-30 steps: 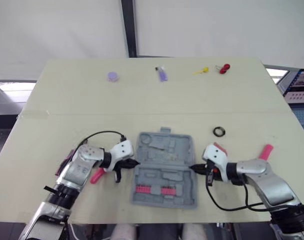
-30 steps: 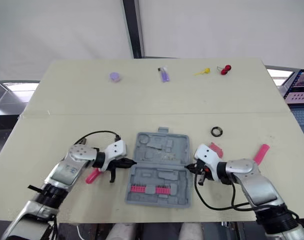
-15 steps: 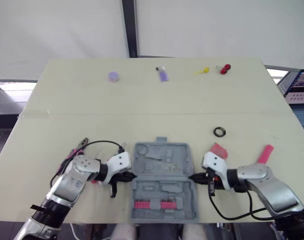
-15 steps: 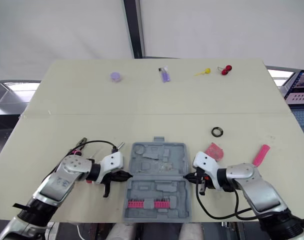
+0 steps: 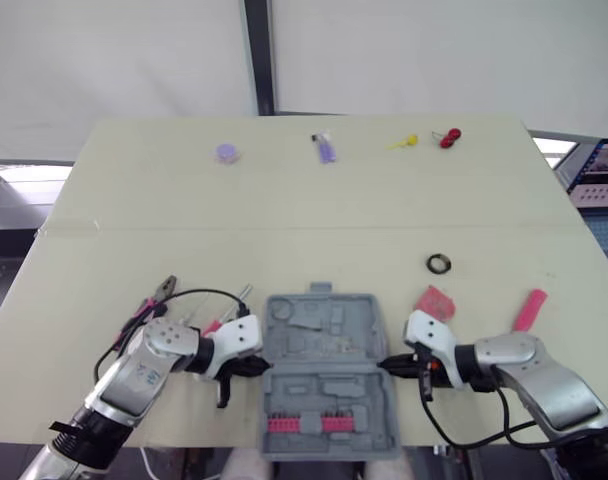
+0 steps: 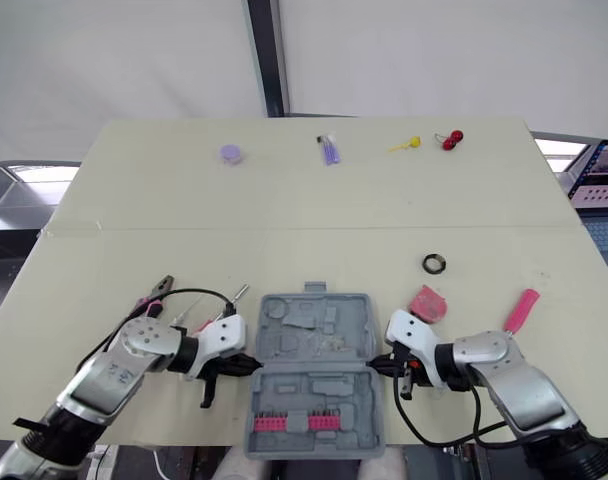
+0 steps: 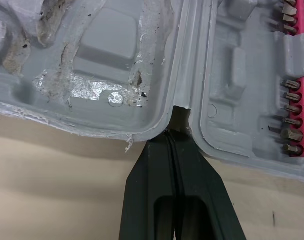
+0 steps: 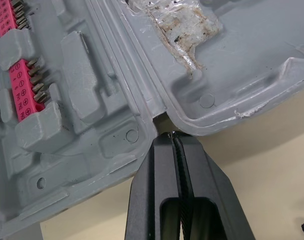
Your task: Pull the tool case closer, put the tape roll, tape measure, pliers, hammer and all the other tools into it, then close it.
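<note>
Two grippers flank the open grey case (image 5: 324, 332), which lies near the middle of the table's (image 5: 284, 215) near edge. A second ago it lay farther out. It has since slid toward me, and both arms have drawn back with it.

The left gripper (image 5: 256, 366) meets the case's left side at the hinge line, and the right gripper (image 5: 389, 367) meets its right side at the same line. The pull has uncovered things. The pliers (image 5: 154, 298) now lie clear, left of the case and beyond the left arm. A pink block (image 5: 436, 301) sits just beyond the right gripper. The tape roll (image 5: 439, 264), a black ring, lies farther out on the right, and a pink handle (image 5: 530, 308) lies at the far right.

My wrist views add what the head views cannot resolve. Each gripper's fingers are pressed flat together with no gap, and their tips are tucked into the notch where lid and base join. Those views also show torn, stained lining in the lid and rows of bits (image 7: 291, 100) in pink holders in the base.
</note>
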Motion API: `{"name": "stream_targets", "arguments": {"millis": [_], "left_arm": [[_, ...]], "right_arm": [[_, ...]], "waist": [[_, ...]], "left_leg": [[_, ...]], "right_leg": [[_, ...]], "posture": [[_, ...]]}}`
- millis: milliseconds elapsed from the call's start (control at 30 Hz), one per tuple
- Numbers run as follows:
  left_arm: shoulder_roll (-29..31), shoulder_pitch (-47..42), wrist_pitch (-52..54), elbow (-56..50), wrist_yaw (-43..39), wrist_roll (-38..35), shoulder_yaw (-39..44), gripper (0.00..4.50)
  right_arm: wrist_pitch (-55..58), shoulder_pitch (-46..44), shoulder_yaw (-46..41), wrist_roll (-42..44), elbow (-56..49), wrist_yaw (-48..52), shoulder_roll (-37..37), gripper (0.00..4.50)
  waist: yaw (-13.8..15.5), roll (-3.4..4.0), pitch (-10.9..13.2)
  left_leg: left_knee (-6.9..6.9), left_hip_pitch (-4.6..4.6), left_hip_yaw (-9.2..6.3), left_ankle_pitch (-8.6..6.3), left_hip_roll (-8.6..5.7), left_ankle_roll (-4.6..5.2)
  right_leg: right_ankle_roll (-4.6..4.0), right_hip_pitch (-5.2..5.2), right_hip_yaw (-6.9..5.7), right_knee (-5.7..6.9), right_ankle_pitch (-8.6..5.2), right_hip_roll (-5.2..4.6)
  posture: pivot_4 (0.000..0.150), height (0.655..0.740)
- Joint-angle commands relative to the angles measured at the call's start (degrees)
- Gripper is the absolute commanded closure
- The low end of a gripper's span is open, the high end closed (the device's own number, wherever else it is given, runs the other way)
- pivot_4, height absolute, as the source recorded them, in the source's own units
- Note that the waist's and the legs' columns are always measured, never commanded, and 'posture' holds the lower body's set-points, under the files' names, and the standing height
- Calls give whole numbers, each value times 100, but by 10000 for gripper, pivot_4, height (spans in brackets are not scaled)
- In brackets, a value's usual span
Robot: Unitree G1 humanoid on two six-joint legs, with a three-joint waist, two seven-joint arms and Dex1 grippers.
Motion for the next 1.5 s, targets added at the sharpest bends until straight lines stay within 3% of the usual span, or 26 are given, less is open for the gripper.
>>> {"name": "stream_targets", "arguments": {"millis": [33,1500], "left_arm": [[28,174,75,-287,-64,-118,-248,45000],[306,585,1,-359,52,-181,-257,45000]], "right_arm": [[-54,85,101,225,-349,208,-45,44058],[-69,435,185,225,-424,247,-418,44058]], "waist": [[1,0,0],[7,0,-9]], "left_leg": [[0,0,0,0,0,0],[0,4,0,-1,0,1]], "right_leg": [[0,0,0,0,0,0],[0,5,0,-1,0,0]], "posture": [[1500,7400],[1500,7400]]}}
